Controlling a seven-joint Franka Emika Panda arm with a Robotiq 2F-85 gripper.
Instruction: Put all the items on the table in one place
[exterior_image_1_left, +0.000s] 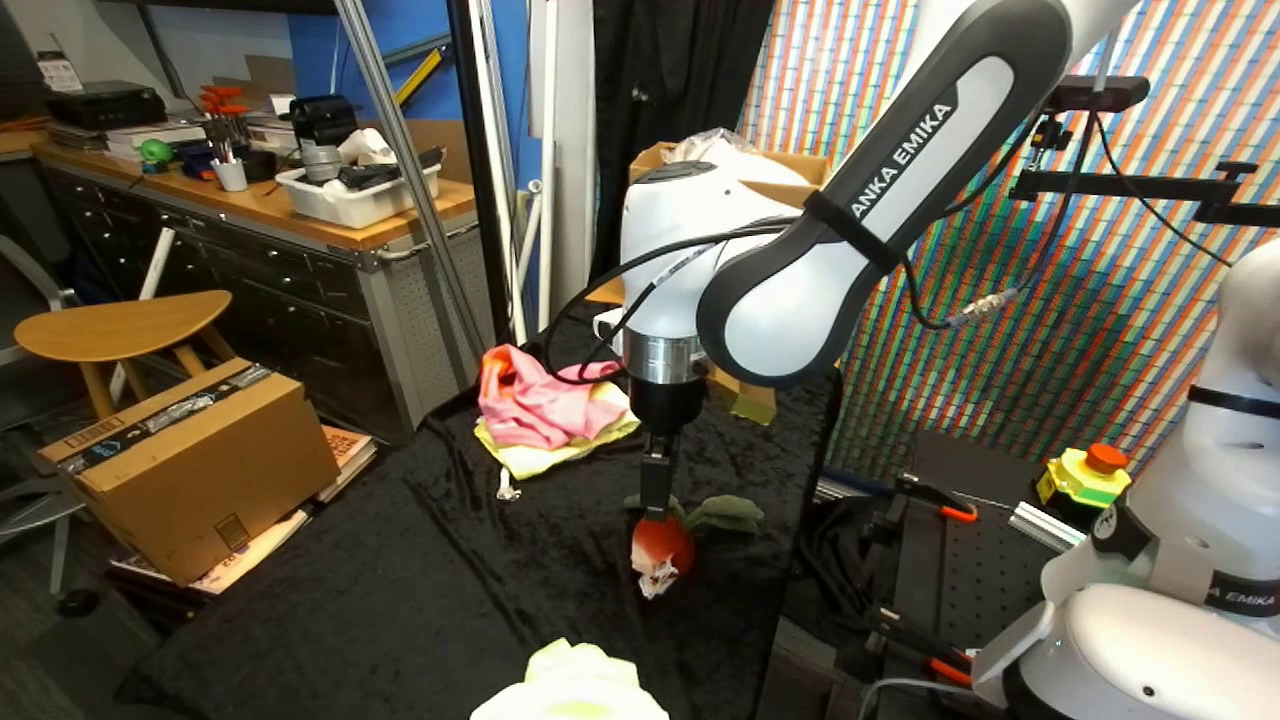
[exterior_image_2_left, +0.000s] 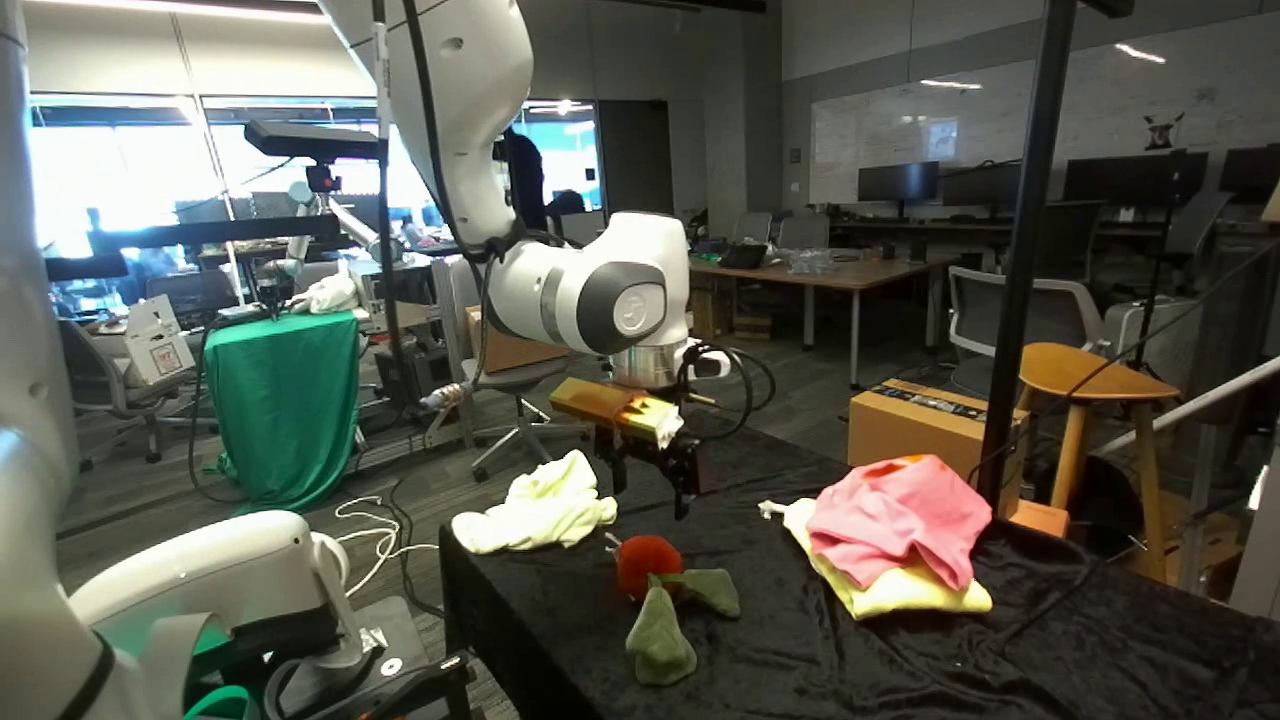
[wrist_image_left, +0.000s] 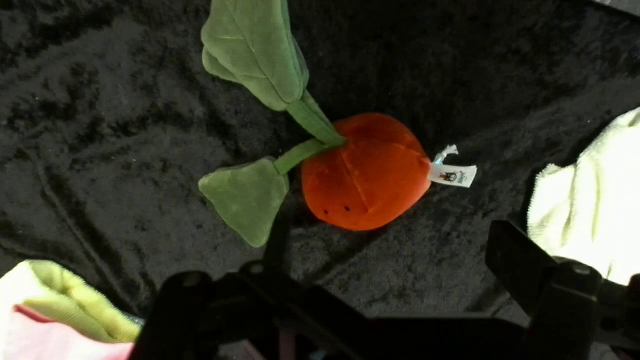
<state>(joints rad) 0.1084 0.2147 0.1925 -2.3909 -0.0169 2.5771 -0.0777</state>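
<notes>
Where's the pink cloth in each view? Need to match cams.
In an exterior view: pink cloth left of centre, near mid-height, on the yellow cloth.
In an exterior view: pink cloth right of centre, lower half.
Wrist view: pink cloth in the bottom-left corner, cut off.
Shared landmark: red toy, in all three.

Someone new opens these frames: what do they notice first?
Probably the green-leaved red-orange toy, bright on the black-draped table, the open gripper hanging above the table near it. Next, the pink cloth heaped on a yellow cloth, then the pale cloth by the table's edge.
</notes>
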